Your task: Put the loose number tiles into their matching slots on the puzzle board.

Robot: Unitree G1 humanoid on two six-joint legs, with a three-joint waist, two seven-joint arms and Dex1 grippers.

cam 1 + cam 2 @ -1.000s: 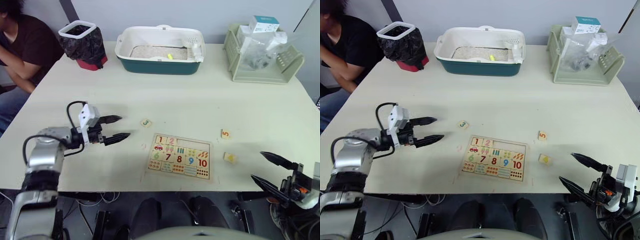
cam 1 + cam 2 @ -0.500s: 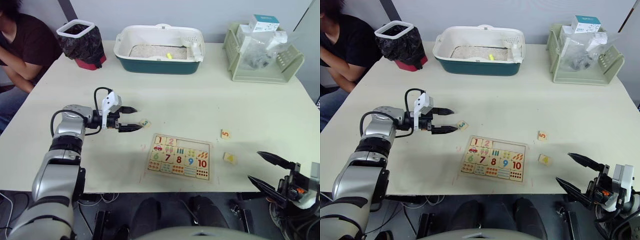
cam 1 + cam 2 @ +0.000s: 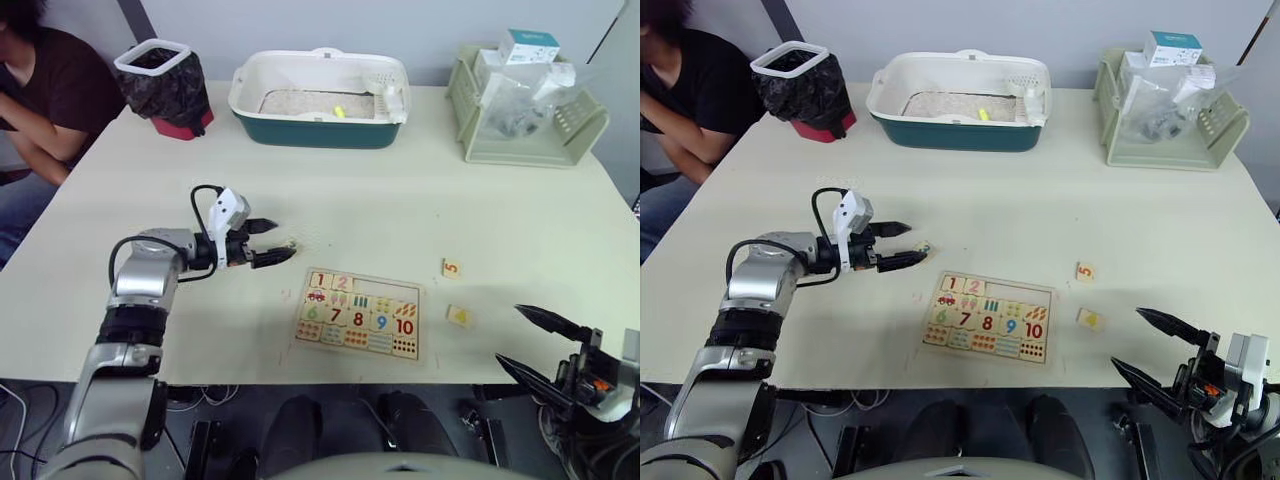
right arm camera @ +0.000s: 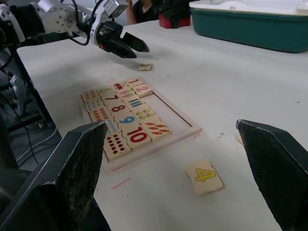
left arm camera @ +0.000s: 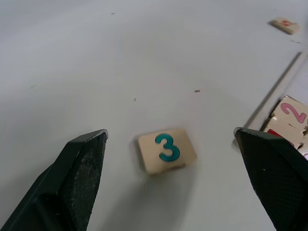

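Flat on matte table, square pale-wood 3 tile point(image 5: 167, 151) between left gripper's point(image 5: 171, 183) spread fingers.

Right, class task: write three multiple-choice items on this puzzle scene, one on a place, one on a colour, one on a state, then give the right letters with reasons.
1. Where does the 3 tile lie?
A. on the table between the left tool's fingers
B. in the board
C. in the teal tray

2. What colour is the digit on the 4 tile?
A. yellow
B. blue
C. black

3. How is the right tool?
A. shut on a tile
B. open, holding nothing
C. resting on the puzzle board

Key: 1 A, the left wrist view shows the tile flat on the table between the left tool's spread fingers. 2 A, its 4 is yellow. 3 B, its fingers are spread with nothing between them.
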